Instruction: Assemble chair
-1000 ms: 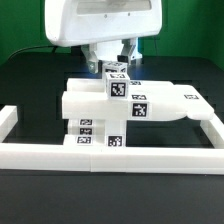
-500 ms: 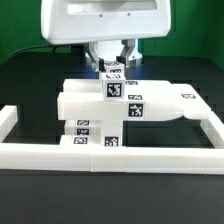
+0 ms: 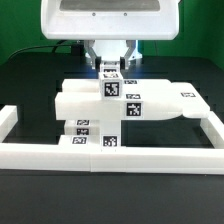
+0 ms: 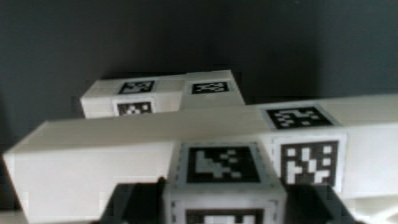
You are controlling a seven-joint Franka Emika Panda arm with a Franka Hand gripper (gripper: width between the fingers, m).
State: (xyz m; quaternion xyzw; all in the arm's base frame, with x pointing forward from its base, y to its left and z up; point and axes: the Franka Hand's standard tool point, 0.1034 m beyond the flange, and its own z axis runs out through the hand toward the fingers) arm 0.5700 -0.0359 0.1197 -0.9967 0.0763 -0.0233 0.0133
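Note:
The chair parts lie grouped mid-table in the exterior view: a wide white tagged piece (image 3: 160, 103) on top of lower tagged blocks (image 3: 92, 133). My gripper (image 3: 112, 66) hangs over the group's far side, shut on a small white tagged block (image 3: 112, 84) that stands against the wide piece. In the wrist view the dark fingers (image 4: 135, 205) flank that block (image 4: 221, 170), my gripper (image 4: 222, 208) closed on its sides. Beyond it are the wide piece (image 4: 107, 148) and another tagged block (image 4: 169, 92).
A long low white border rail (image 3: 110, 154) without tags runs along the front and turns back at both ends (image 3: 8, 120) (image 3: 212, 128). The table is black. A green wall stands behind the arm.
The gripper has turned in place, and the small block has shifted slightly toward the exterior view's left. The other parts have shifted slightly left too.

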